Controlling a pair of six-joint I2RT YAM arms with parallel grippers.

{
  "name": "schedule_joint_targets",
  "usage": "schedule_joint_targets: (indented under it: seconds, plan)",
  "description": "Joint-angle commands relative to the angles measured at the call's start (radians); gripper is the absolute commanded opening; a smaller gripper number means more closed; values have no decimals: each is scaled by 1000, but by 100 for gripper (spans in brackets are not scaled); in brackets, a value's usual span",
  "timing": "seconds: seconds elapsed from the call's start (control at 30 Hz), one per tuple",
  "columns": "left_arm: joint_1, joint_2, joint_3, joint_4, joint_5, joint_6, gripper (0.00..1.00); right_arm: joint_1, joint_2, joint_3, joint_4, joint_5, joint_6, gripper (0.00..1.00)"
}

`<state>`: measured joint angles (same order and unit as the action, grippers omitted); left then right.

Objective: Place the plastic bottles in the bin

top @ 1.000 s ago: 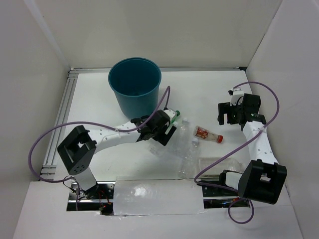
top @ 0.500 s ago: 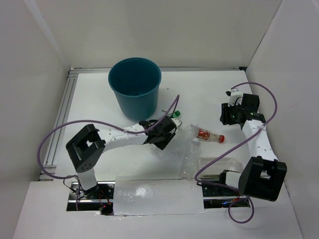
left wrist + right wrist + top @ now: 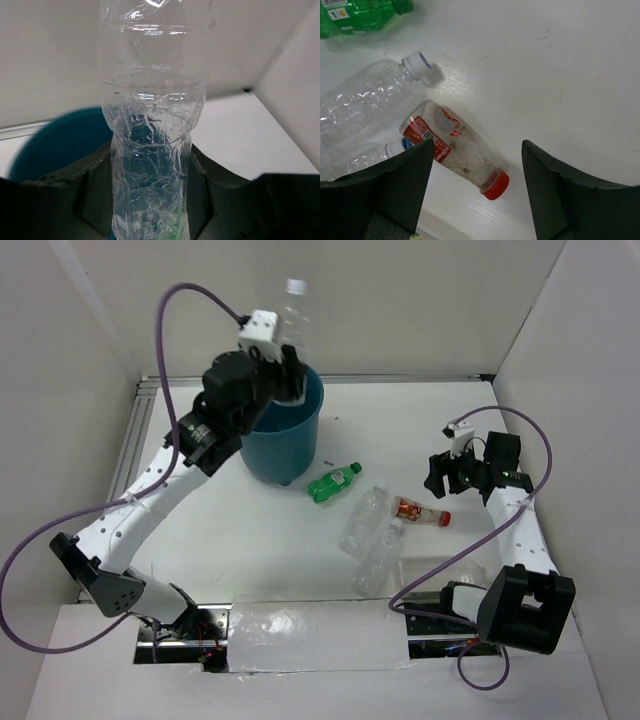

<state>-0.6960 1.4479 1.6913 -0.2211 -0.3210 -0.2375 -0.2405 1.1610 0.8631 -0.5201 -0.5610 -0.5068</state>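
Above the bin (image 3: 290,445), the left jaws are shut on a clear bottle (image 3: 291,315) that stands upright, with the left arm (image 3: 225,400) stretched high over the rim. The right jaws are wide open and hold nothing, hanging low over the red-label bottle (image 3: 445,142) on the tabletop (image 3: 250,530). The green bottle (image 3: 333,482) and two clear bottles (image 3: 362,520), maybe three, lie there too, and I cannot see into the bin.

A clear bottle (image 3: 152,150), crumpled, stands upright, clamped between the dark fingers (image 3: 92,190) of the left gripper (image 3: 150,200); the teal bin (image 3: 60,145) lies beyond, to the left.
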Motion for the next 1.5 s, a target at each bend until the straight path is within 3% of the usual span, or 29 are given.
schedule_joint_targets:
  seconds: [0.0, 0.17, 0.23, 0.27, 0.37, 0.4, 0.6, 0.7, 0.83, 0.9, 0.93, 0.97, 1.0, 1.2, 1.27, 1.47]
  plan:
    - [94, 61, 14, 149, -141, 43, 14, 6, -24, -13, -20, -56, -56, 77]
    - [177, 206, 88, 52, -178, 63, 29, 38, -24, -1, -57, -34, -127, 83]
    - [194, 226, 55, 27, -167, 63, 49, 47, -14, 8, -70, -8, -162, 89]
    - [207, 238, 45, 17, -167, 53, 67, 61, -3, 8, -89, -8, -179, 89]
    - [228, 238, 7, -3, -151, 41, 96, 93, 17, -5, -116, 36, -226, 91]
    - [242, 238, -5, -3, -139, 41, 100, 110, 17, -16, -116, 48, -226, 91]
    - [233, 171, -15, -12, -110, 58, 100, 191, 48, -81, -141, 73, -341, 91]
    - [147, 59, -59, -12, -75, 124, 100, 233, 77, -127, -106, 108, -351, 89]
    - [-6, -115, -291, 8, 69, 164, 88, 276, 150, -174, 6, 191, -351, 84]
    - [-104, -174, -399, 32, 130, 129, 77, 286, 207, -185, 61, 231, -337, 79]
    - [-132, -216, -501, 32, 158, 106, 74, 287, 222, -185, 77, 231, -337, 73]
    - [-190, -227, -586, 52, 183, 51, 70, 274, 235, -185, 86, 231, -337, 59]
    - [-221, -227, -587, 52, 183, 21, 70, 274, 244, -185, 86, 219, -337, 59]
    - [-459, -152, -751, 184, 215, -126, 89, 225, 134, -58, -97, 78, -378, 6]
    - [-490, -88, -739, 213, 237, -126, 94, 225, 106, 48, -142, 40, -378, 0]
    - [-542, 124, -661, 252, 258, -69, 96, 234, 160, 444, -141, -199, -202, 0]
